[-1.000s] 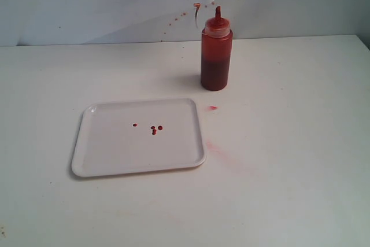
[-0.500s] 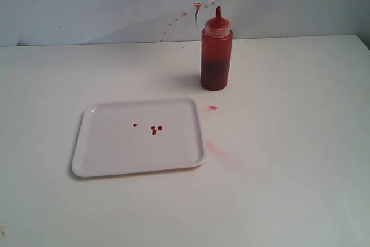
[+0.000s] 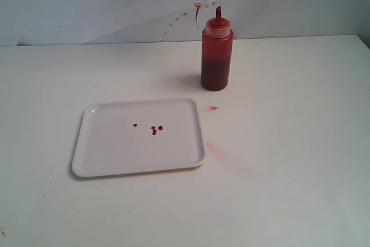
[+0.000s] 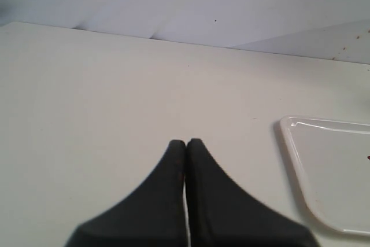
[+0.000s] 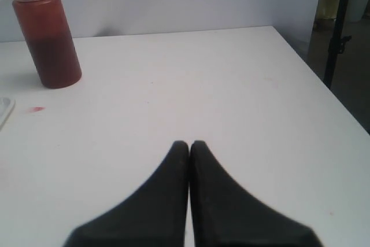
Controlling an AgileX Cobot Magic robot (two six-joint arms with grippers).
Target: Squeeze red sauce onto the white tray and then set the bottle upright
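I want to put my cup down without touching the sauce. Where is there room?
There is plenty of room right of the bottle, out to the table edge, and left of the tray. The tray holds sauce drops in its middle. Avoid the area just right of the tray, where a red spot and pink smear lie.

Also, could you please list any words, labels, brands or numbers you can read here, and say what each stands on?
There are none to read. The bottle has no label or print, the white tray is plain apart from a few drops of red sauce, and the table and wall bear only reddish smears and specks, no writing.
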